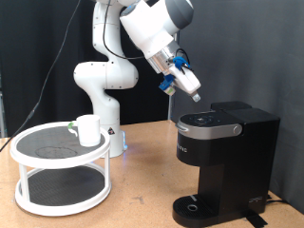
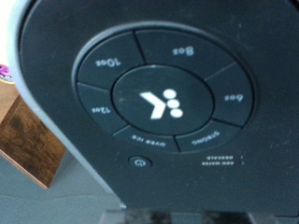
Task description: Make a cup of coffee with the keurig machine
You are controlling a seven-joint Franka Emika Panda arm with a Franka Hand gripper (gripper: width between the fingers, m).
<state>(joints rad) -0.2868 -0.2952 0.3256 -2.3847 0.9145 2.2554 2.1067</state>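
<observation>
the keurig machine (image 1: 223,161) stands at the lower right of the exterior view, black and boxy, its lid down and its round drip base (image 1: 197,206) at the bottom with nothing on it. in the wrist view its top panel (image 2: 163,93) fills almost the whole frame: a ring of size buttons around a center button (image 2: 161,103) with white dots, and a small power button (image 2: 140,161) below the ring.

the cup (image 1: 88,130), white, stands on the upper shelf of a white two-level round rack (image 1: 61,166) at the lower left of the frame, well apart from the machine.

the gripper (image 1: 193,91) hangs in the air just above the machine's lid, tilted down toward it. it holds nothing i can see; if its fingers are open or closed i cannot tell.
</observation>
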